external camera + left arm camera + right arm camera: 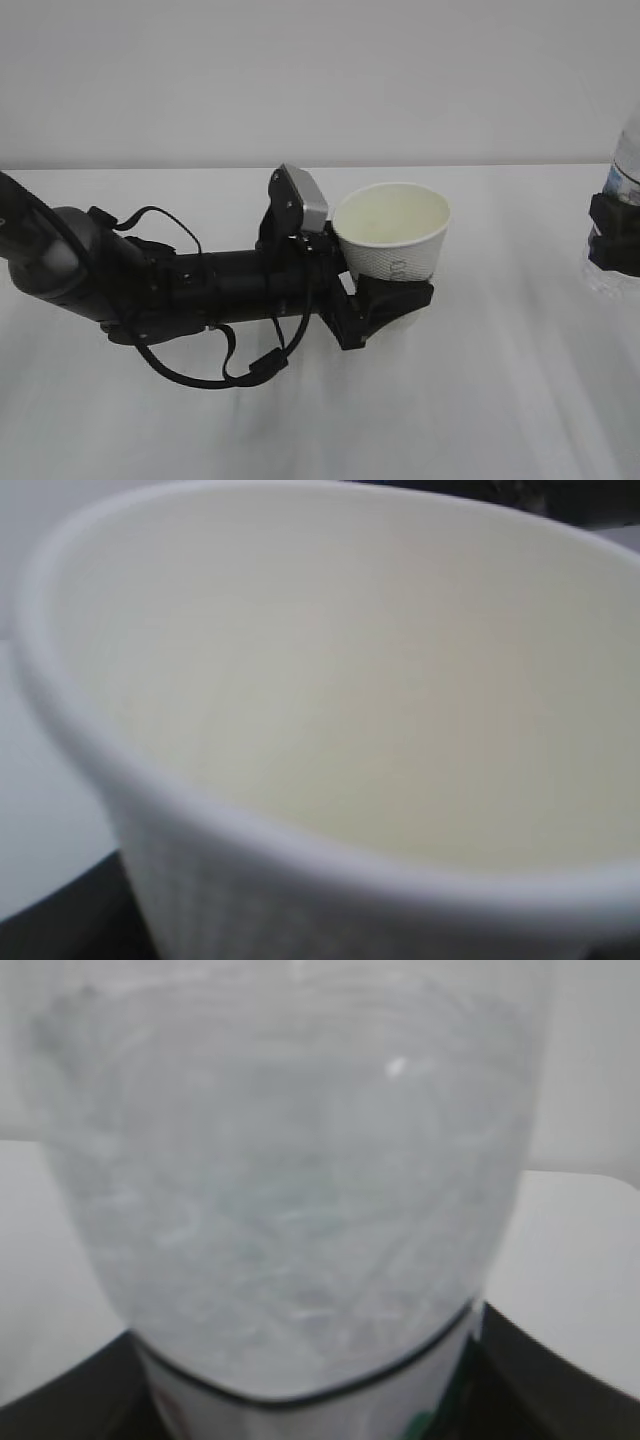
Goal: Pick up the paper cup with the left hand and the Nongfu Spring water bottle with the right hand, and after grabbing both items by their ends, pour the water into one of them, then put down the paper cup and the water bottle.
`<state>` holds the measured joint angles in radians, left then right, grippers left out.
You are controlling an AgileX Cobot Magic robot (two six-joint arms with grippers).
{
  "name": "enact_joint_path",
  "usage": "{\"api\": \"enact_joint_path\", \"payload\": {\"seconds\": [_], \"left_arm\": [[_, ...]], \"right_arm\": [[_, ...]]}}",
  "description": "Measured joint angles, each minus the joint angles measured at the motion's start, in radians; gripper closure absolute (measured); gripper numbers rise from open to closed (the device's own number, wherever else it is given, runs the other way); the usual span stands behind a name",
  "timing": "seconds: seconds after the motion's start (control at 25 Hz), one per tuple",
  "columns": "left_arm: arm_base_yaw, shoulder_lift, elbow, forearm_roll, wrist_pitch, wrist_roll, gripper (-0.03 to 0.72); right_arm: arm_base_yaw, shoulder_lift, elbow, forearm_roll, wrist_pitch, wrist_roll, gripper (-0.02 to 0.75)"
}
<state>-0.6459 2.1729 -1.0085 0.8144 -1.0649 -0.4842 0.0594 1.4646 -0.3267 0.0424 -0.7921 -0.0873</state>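
Cup (pixel 395 232) nearest us: our left gripper (pixel 385 290) pinches its lower half, holding it upright above the white table (pixel 480 400). Thin paper, light, easily crushed, so we grip gently near the base. Far right, our right gripper (pixel 612 235) clamps the bottle (pixel 620 200) at the label; clear plastic, likely slippery. Nothing stands between them.

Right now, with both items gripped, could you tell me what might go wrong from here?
1. The left hand holds the paper cup low on its thin wall; a tighter squeeze could buckle it.
2. The Nongfu Spring water bottle sits at the exterior view's right edge, far from the cup, so a misaligned pour could spill onto the table.
3. The bottle's mouth is out of frame, so I cannot judge its tilt.
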Motion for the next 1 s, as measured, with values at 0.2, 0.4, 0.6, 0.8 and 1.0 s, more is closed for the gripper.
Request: {"api": "enact_joint_path", "payload": {"seconds": [0.2,0.4,0.6,0.8,1.0], "left_arm": [[-0.056,0.0,-0.014,0.0,0.025,-0.002,0.139],[-0.091,0.0,-0.014,-0.021,0.043,-0.002,0.139],[-0.118,0.0,-0.014,-0.035,0.046,-0.002,0.139],[-0.138,0.0,-0.014,-0.038,0.046,-0.002,0.139],[-0.156,0.0,-0.014,-0.038,0.046,-0.002,0.139]], "right_arm": [[0.0,-0.064,0.038,0.0,0.007,0.0,0.28],[0.0,-0.143,0.046,0.0,0.106,-0.002,0.28],[0.0,-0.23,0.049,-0.022,0.218,-0.002,0.28],[0.0,-0.305,0.052,-0.031,0.319,-0.002,0.28],[0.0,-0.37,0.052,-0.033,0.38,-0.016,0.28]]}}
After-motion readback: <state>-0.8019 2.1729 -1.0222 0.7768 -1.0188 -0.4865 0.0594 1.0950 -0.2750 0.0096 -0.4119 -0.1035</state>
